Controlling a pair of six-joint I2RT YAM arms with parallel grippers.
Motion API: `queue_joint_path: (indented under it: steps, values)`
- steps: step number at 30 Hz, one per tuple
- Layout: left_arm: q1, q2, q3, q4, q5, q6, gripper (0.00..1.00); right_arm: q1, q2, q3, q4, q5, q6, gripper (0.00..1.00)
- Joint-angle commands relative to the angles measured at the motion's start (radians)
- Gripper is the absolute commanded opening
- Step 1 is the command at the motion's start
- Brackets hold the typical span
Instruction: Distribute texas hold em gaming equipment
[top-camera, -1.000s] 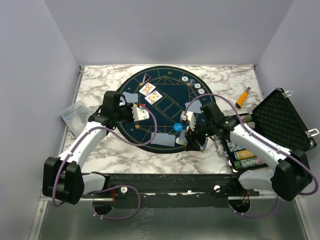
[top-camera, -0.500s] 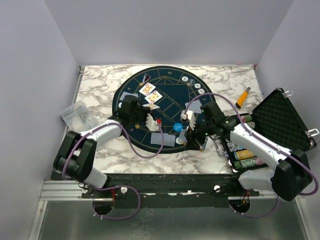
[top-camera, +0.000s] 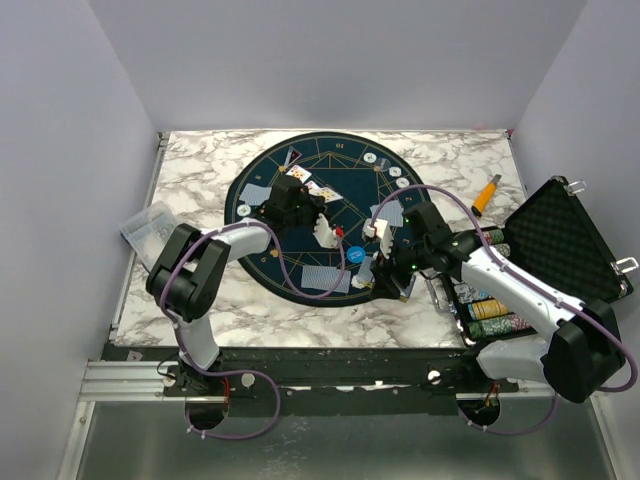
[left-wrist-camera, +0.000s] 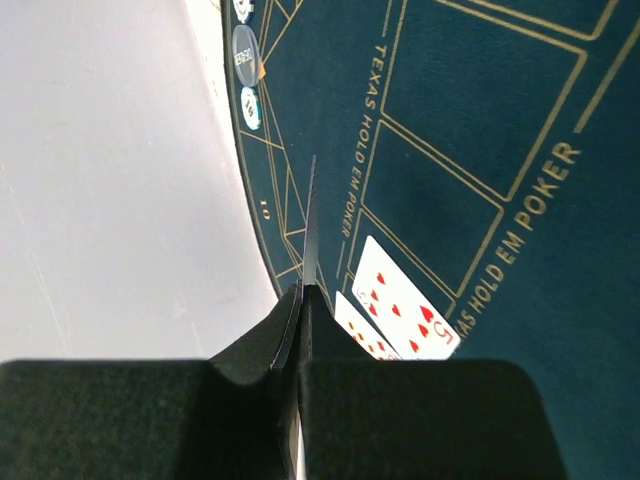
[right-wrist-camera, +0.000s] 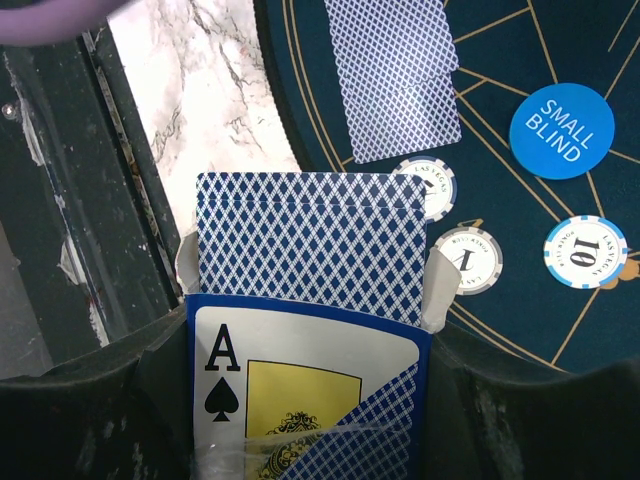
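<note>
top / left tool: left tool (top-camera: 327, 236) low over the middle of the round poker mat (top-camera: 345, 165), jaws pressed together; what they pinch is too small to read here
top / right tool: right tool (top-camera: 388, 280) at the mat's near-right rim; grip not readable from this view
top / cards: face-down cards (top-camera: 327, 280) on the near part of the mat, more at its left and right; face-up cards (top-camera: 298, 173) on the far-left part, partly behind the left arm
top / chips: three whitish chips (top-camera: 388, 168) in an arc along the far-right rim
top / disc: blue button disc (top-camera: 357, 254) on the mat between the two tools
top / rest: black foam-lined case (top-camera: 560, 235) open at the right of the marble table (top-camera: 200, 170), chip stacks (top-camera: 490, 310) in its near half; clear bag (top-camera: 150, 228) off the mat at left
left wrist / left tool: left tool (left-wrist-camera: 303, 305) closed narrow on one playing card (left-wrist-camera: 311, 215), seen edge-on, upright above the mat
left wrist / below: two face-up cards with red pips overlap on the mat just right of the held card; chips along the mat's rim at top
right wrist / right tool: right tool (right-wrist-camera: 310, 385) jaws part-way apart, clamped on both sides of an ace-of-spades card box (right-wrist-camera: 300, 420); deck (right-wrist-camera: 310, 235) with blue diamond backs sticks out of its open top
right wrist / mat: blue button disc reads SMALL BLIND; three chips just beyond the box; an overlapped pair of face-down cards farther out
</note>
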Motion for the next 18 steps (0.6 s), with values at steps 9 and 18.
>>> queue_joint_path:
  steps: [9,18]
  values:
    - [-0.017,0.147,0.075,-0.004,-0.045,0.105,0.0,-0.011,-0.016,0.019,0.019,-0.009,0.006,0.01]
    - [-0.017,0.182,0.108,-0.052,-0.088,0.106,0.2,-0.012,-0.017,0.017,0.019,-0.005,0.006,0.01]
